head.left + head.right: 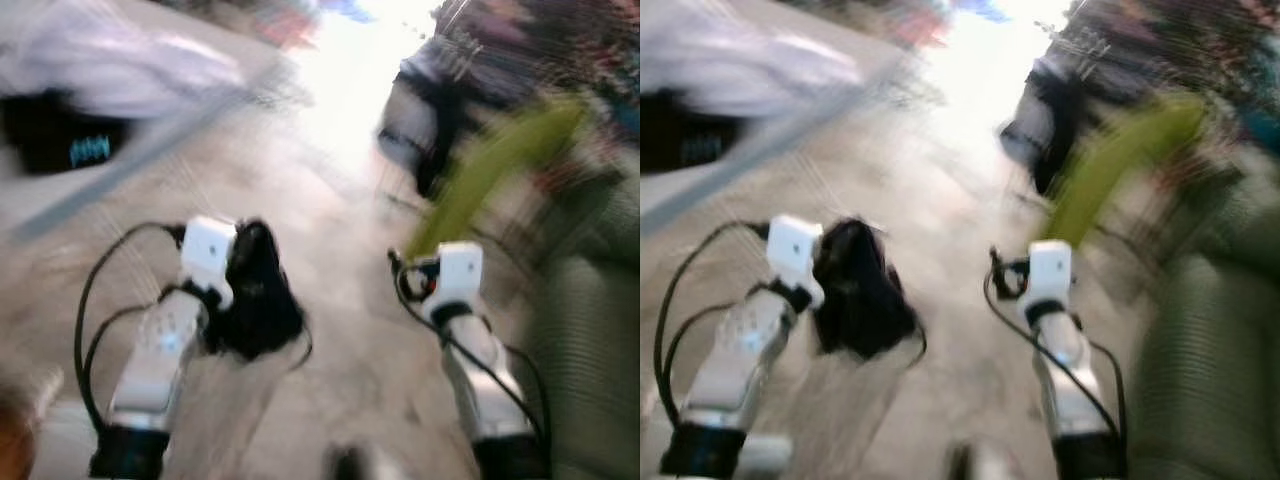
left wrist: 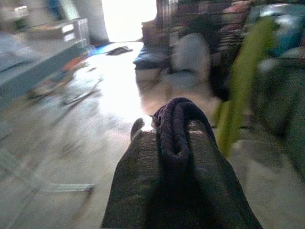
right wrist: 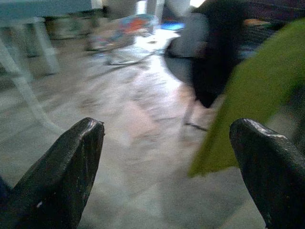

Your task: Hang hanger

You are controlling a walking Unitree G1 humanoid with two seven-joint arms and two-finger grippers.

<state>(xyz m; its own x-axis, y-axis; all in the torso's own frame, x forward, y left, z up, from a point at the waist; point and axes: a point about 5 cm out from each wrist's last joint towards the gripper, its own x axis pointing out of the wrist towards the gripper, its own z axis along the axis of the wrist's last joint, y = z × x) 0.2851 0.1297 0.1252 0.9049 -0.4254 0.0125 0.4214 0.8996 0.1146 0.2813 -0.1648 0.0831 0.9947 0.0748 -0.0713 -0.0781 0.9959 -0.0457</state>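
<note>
My left gripper (image 1: 262,300) was clamped on a dark looped cord (image 2: 176,129), right gripper (image 3: 167,162) fingers apart, nothing hung yet.

**Materials and Surface Finish**

The left gripper (image 2: 174,157) had matt black fingers closed on a dark, rope-like cord. The right gripper (image 3: 167,162) showed matt black, slightly scuffed fingers spread wide. The arms (image 1: 160,350) were glossy silver metal. The floor (image 3: 138,129) looked smooth and pale. A green cloth (image 1: 490,170) appeared matt.

Two claws, one dark bag (image 1: 255,295).
</note>
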